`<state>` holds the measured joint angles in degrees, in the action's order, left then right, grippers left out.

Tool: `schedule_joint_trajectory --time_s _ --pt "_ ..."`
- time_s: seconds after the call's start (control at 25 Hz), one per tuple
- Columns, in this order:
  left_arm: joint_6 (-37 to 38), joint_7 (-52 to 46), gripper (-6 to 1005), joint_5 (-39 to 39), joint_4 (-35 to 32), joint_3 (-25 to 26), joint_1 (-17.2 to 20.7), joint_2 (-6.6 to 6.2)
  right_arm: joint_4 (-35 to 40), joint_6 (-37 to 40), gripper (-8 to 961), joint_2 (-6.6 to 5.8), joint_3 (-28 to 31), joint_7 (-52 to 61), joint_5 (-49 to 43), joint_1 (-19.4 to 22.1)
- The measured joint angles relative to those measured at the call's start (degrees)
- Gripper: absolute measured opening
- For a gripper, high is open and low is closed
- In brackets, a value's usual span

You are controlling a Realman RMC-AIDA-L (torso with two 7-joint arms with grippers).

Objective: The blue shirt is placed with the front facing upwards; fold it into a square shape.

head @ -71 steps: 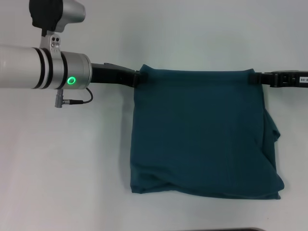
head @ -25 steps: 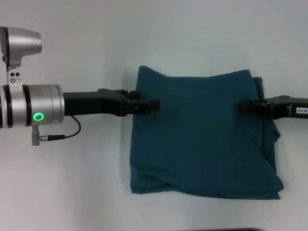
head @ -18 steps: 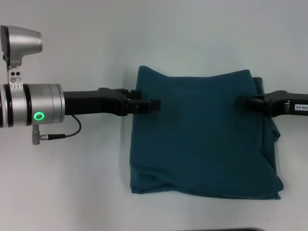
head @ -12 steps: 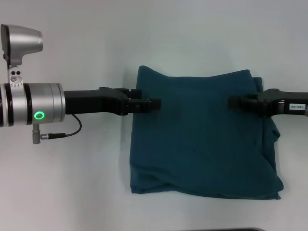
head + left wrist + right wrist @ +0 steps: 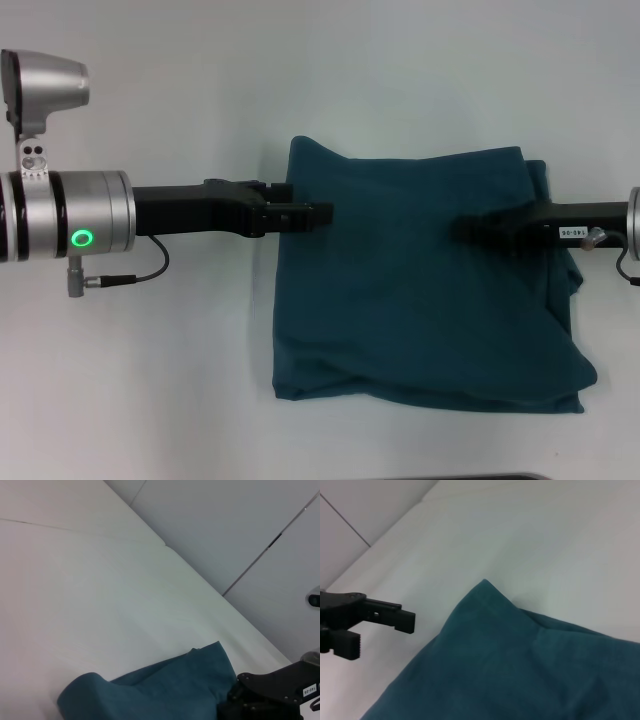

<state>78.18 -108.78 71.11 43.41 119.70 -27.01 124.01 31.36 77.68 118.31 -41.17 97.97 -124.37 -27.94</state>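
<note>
The blue shirt (image 5: 420, 320) lies folded in a rough square on the white table, plain side up, with a loose fold bulging along its right edge. My left gripper (image 5: 312, 215) hovers open over the shirt's left edge near the far corner; the right wrist view shows it (image 5: 380, 636) with a gap between its fingers and nothing in it. My right gripper (image 5: 470, 230) reaches in from the right, low over the shirt's far right part, closed on the cloth. The left wrist view shows the shirt's (image 5: 165, 690) far corner and the right gripper (image 5: 240, 695) beyond it.
White table (image 5: 150, 380) surface surrounds the shirt on all sides. A dark strip (image 5: 520, 477) marks the table's near edge. The left arm's cable (image 5: 130, 280) hangs beside its silver wrist.
Both grippers have let go of the shirt's far corners, and that edge now lies flat. Over the last second the right gripper slid left across the shirt. The left gripper stayed put.
</note>
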Motion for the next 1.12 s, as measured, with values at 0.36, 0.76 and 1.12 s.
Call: schedule_joint_trajectory --time_s 0.36,0.76,1.12 --pt "1.68 0.07 844 0.24 0.5 0.64 0.13 -0.05 3.03 4.76 71 -0.11 0.46 -1.3 2.06 -0.16" --pt "10.07 5.41 842 0.59 0.65 5.03 1.04 -0.47 7.67 12.7 75 -0.78 1.53 -9.56 4.3 2.68" --pt "13.0 12.02 841 0.62 -0.25 8.88 1.75 -0.03 7.96 13.1 183 -0.26 2.15 -14.69 4.44 1.01"
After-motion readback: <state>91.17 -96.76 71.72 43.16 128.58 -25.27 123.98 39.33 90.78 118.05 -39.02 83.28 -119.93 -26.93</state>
